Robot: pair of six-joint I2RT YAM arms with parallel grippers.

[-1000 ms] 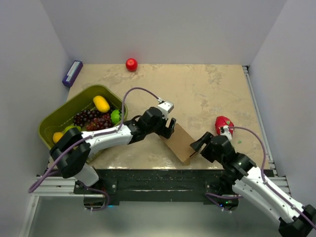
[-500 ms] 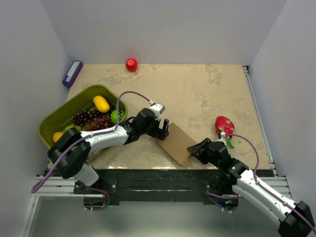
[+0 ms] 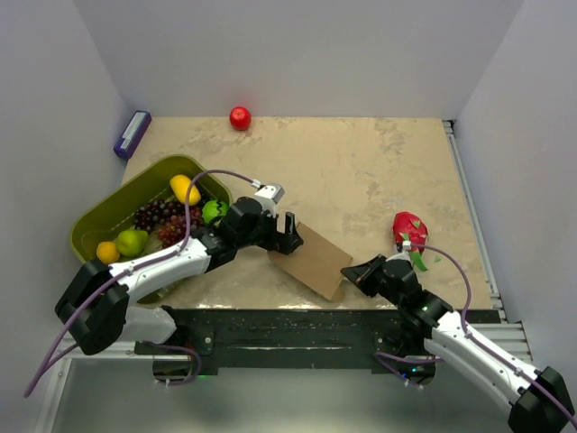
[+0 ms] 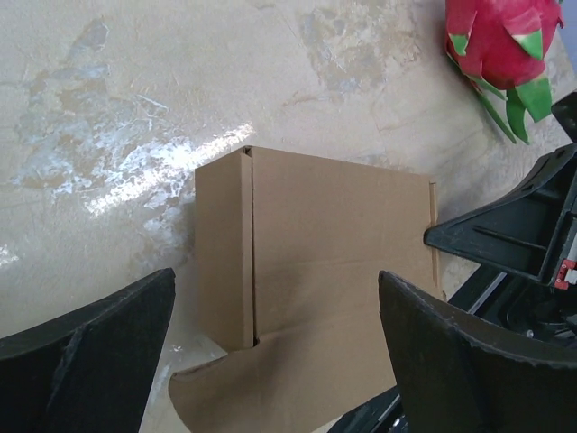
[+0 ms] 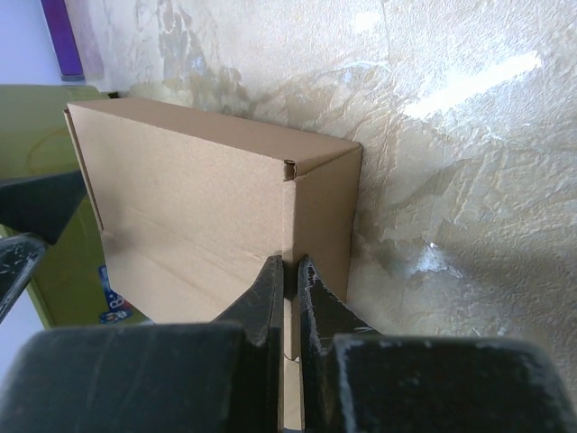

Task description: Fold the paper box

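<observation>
I have the paper box lying flat near the near edge of the table, about mid-width, slanting from far-left to near-right between my two arms. It already reads as a slim closed shape. In the left wrist view, though, one rounded flap sticks out loose at its near side.

The right gripper is squeezed down to a slit at the box's near-right corner. A sliver of brown shows between the fingers, so I judge it is pinching a thin edge of card. The left gripper is spread wide at the far-left end, above the box and touching nothing that I can see.

I reckon the step is tucking that loose flap. I would keep the right pinch steady as an anchor, bring the left fingers low and flat, and push along the crease rather than across it, so the thin card bends where it is scored and the box does not skid toward the dragon fruit
</observation>
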